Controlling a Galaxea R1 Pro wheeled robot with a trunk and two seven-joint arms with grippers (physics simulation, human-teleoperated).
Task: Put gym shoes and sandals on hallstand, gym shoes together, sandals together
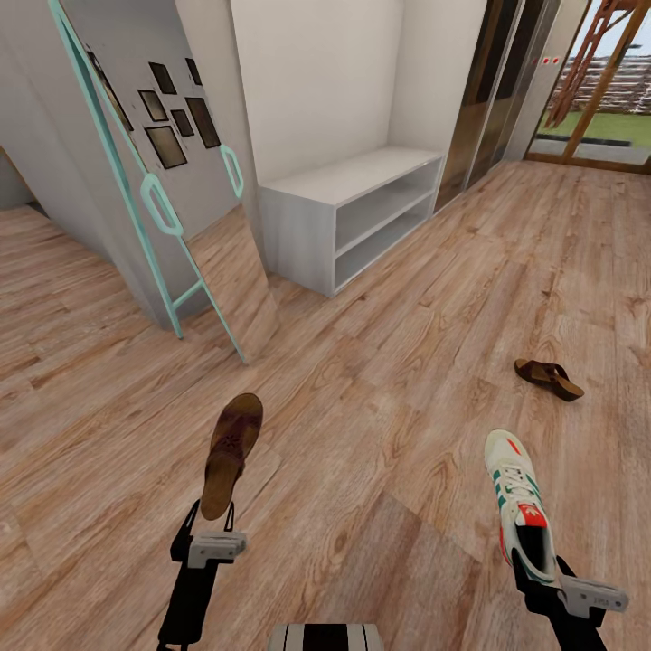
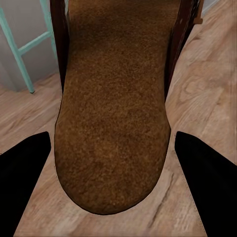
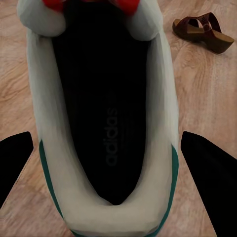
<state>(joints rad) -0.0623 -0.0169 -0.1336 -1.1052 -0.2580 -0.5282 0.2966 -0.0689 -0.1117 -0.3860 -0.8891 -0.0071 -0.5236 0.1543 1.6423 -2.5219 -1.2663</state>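
Left pincer (image 1: 215, 526): pinching the heel end of a dark brown leather slip-on sandal with a tan footbed (image 1: 231, 454), which is lifted clear of the floor; the left wrist view shows the fuzzy footbed (image 2: 114, 113) running between the two black fingers (image 2: 22, 170).
Right pincer (image 1: 542, 568): pinching the heel of a white lace-up gym shoe with green side stripes and red-orange patches (image 1: 516, 499), toe pointing away from the robot; the black fingers (image 3: 210, 170) flank the heel in the right wrist view.
Second sandal (image 1: 548, 378): lies on the light brown wood-plank corridor floor (image 1: 380, 362), well apart from the rack; seen also past the shoe's toe (image 3: 203, 31).
Hallstand: low light-grey shoe rack with two open shelves (image 1: 348, 194) stands against the far wall, well ahead; its top and shelves look bare.
Progress: judging by this, nothing is on the rack yet; one sandal and one shoe are in hand, one sandal remains on the floor, and the other gym shoe's whereabouts cannot be told.
Writing: "adidas" reads on the shoe's dark insole (image 3: 111, 133); the red tongue label (image 1: 531, 515) is too small to read.
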